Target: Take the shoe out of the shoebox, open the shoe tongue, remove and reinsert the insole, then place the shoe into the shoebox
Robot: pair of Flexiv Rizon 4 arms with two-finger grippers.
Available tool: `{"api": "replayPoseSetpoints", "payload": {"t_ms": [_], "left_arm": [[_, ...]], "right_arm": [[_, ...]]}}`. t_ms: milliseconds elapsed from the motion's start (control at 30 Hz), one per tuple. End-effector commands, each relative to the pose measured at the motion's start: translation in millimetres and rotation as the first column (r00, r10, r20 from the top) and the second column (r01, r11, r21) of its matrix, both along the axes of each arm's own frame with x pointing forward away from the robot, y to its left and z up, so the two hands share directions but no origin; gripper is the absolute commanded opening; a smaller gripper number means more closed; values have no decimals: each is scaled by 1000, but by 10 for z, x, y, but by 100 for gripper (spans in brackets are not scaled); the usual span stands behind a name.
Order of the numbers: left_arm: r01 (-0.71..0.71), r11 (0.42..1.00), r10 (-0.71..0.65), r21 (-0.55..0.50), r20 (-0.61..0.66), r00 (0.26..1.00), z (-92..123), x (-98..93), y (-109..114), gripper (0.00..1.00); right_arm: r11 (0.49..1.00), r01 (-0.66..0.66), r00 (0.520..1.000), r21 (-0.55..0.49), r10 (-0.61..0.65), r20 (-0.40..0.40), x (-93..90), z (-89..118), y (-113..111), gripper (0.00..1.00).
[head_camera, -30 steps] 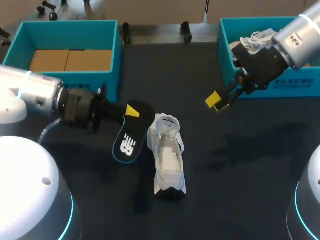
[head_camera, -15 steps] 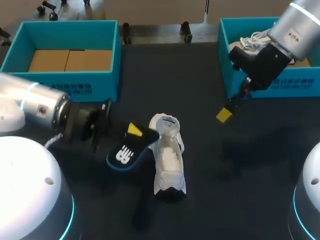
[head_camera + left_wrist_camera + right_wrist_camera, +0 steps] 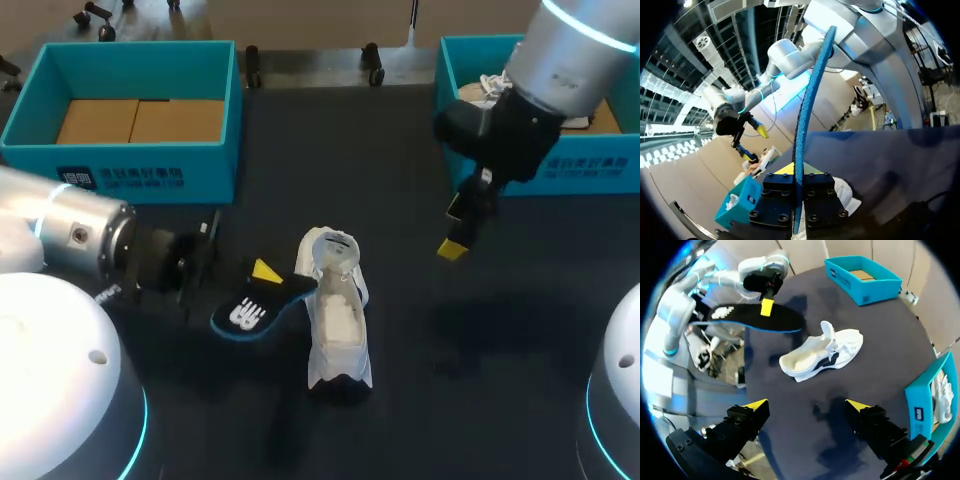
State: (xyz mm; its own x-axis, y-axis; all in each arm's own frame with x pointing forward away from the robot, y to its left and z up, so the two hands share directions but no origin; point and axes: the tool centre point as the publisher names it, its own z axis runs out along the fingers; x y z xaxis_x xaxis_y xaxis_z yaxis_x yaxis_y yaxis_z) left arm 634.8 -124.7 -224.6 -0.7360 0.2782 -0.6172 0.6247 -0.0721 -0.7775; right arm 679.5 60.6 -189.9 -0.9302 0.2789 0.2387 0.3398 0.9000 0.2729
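The insole (image 3: pixel 250 305) is held in the air, clear of the shoe (image 3: pixel 335 320); right pincer (image 3: pixel 456 229) apart.

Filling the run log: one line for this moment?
left jaws: shut on insole | right jaws: open, empty | white shoe: on table

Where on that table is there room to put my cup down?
The table between the left shoebox and the right shoebox is bare. So is the stretch right of the shoe, though the right end effector hangs open above it. Left of the shoe is crowded: the left end effector holds the insole there.
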Motion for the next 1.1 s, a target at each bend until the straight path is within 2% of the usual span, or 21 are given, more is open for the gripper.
{"api": "replayPoseSetpoints", "payload": {"t_ms": [33, 100, 300, 833, 900, 1100], "left_arm": [[-40, 999, 40, -7, -59, 997, -59, -203, -111, 0], [-52, 999, 51, -10, -83, 995, -61, -286, -133, 0], [-62, 998, 61, -3, -92, 994, 2, -543, -122, 0], [-62, 998, 61, -3, -92, 994, 2, -543, -122, 0], [-62, 998, 61, -3, -92, 994, 2, -543, -122, 0], [-68, 998, 66, -11, -113, 991, 61, -640, -140, 0]], "right_arm": [[983, -107, 983, -151, 127, 130, -46, -106, 100, 100], [977, -121, 973, -174, 151, 175, -94, -181, 107, 100], [977, -102, 965, -187, 143, 218, -295, -472, 121, 100], [977, -102, 965, -187, 143, 218, -295, -472, 121, 100], [974, -141, 954, -177, 181, 240, -258, -573, 189, 100], [972, -180, 939, -151, 216, 267, -326, -845, 367, 100]]}}
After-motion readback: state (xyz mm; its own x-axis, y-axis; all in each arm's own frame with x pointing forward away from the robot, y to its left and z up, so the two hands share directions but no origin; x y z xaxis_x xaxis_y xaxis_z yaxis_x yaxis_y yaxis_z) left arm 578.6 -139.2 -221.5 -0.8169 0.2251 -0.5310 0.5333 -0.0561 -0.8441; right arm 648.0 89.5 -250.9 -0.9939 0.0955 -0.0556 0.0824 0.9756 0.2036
